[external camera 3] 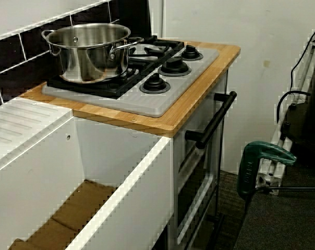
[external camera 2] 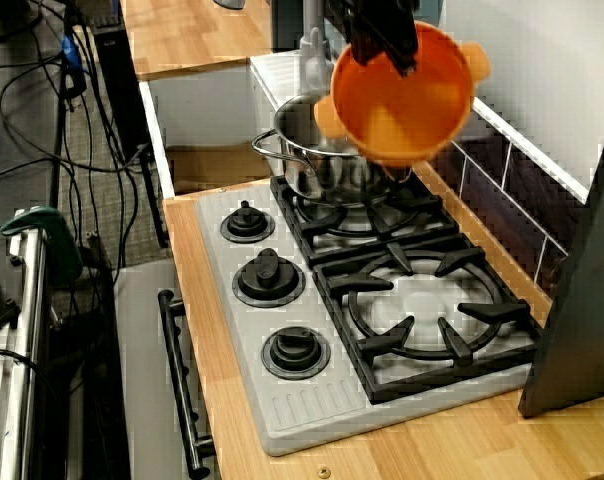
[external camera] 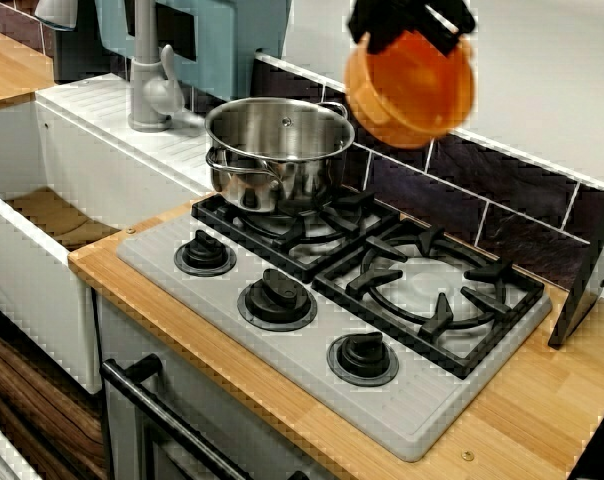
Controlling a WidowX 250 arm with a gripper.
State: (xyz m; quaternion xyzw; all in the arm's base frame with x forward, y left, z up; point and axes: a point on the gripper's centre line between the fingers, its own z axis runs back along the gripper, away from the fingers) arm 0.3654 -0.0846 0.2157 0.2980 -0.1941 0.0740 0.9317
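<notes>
Hanging tilted near the steel pot [external camera: 277,150], the orange bowl [external camera: 412,100] seems clamped between the jaws.

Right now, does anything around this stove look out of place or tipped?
Yes: the orange bowl hangs in mid-air above the stove, tipped steeply onto its side, its rim pinched by the black gripper. It looks empty, nothing spilled. The steel pot stands upright.

The robot's matte black gripper [external camera: 414,25] is blocky and angular, with broad, flat-sided dark fingers [external camera 2: 390,45].
</notes>
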